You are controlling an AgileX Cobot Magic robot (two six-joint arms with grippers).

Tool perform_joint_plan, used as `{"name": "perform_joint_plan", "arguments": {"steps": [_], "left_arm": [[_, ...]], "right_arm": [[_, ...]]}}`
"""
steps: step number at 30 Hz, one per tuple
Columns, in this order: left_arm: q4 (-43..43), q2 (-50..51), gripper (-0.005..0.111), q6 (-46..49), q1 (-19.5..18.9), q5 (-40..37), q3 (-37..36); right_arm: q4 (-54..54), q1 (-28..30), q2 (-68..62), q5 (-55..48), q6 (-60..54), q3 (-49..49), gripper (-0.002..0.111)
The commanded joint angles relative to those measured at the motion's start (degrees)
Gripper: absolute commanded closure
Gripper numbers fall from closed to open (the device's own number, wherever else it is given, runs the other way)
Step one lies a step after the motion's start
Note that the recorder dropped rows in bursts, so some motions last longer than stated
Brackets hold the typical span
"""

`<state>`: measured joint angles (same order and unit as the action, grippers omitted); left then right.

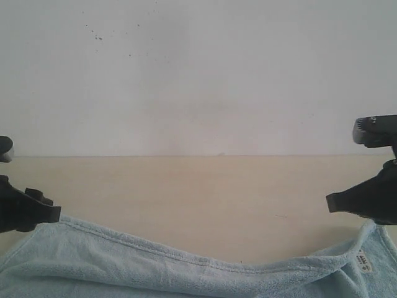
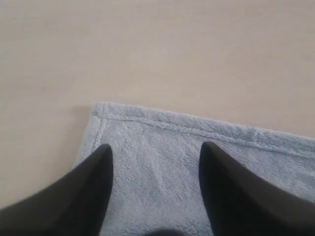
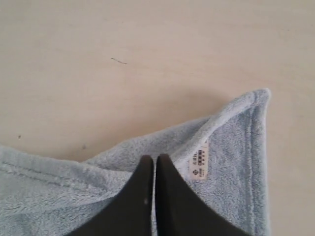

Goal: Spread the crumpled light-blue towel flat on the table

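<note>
The light-blue towel [image 1: 155, 273] lies along the near edge of the table [image 1: 186, 186], its far hem sagging in a shallow curve between two corners. My left gripper [image 1: 54, 214] hovers over the left corner. In the left wrist view it [image 2: 155, 152] is open, with only flat towel [image 2: 197, 130] under the gap. My right gripper [image 1: 332, 203] hangs near the right corner. In the right wrist view it [image 3: 156, 158] is shut over the towel [image 3: 231, 147], beside the white label [image 3: 199, 160]; no cloth shows between the fingers. A fold runs under them.
A white wall [image 1: 198, 74] rises behind the table's far edge. Bare beige tabletop [image 2: 147, 49] stretches beyond the towel's hem. The towel's near part runs out of the exterior view. The label [image 1: 363, 261] sits by the right corner.
</note>
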<state>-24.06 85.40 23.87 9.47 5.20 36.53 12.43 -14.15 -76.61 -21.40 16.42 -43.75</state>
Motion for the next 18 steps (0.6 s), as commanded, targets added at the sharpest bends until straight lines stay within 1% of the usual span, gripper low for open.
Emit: {"name": "perform_joint_plan", "arguments": {"steps": [1,2,5,7,8,9,18], "left_arm": [[-0.1,6.2,0.055,0.2,0.4,7.1,0.3],[-0.1,8.9,0.055,-0.7,0.4,8.3,1.0],[-0.1,14.8,0.057,-1.4,0.5,7.3,4.6],[-0.1,17.4,0.076,-3.4,0.6,6.8,7.2],[-0.1,18.4,0.093,-3.5,0.6,6.9,8.3],[-0.1,18.8,0.101,-3.5,0.6,7.2,8.8],[-0.1,24.0,0.102,-3.5,0.6,7.8,11.3]], "right_arm": [[0.3,1.6,0.0,1.6,-3.3,-0.2,0.107],[0.3,1.6,0.0,3.0,-4.3,-0.2,0.107],[0.3,1.6,0.0,7.4,-4.3,-0.2,0.107],[0.3,1.6,-0.1,9.0,-4.3,-0.2,0.107],[0.3,1.6,-0.1,9.1,-4.8,-0.2,0.107],[0.3,1.6,-0.1,9.1,-5.1,-0.2,0.107],[0.7,1.6,-0.1,12.1,-6.4,-0.2,0.107]]}}
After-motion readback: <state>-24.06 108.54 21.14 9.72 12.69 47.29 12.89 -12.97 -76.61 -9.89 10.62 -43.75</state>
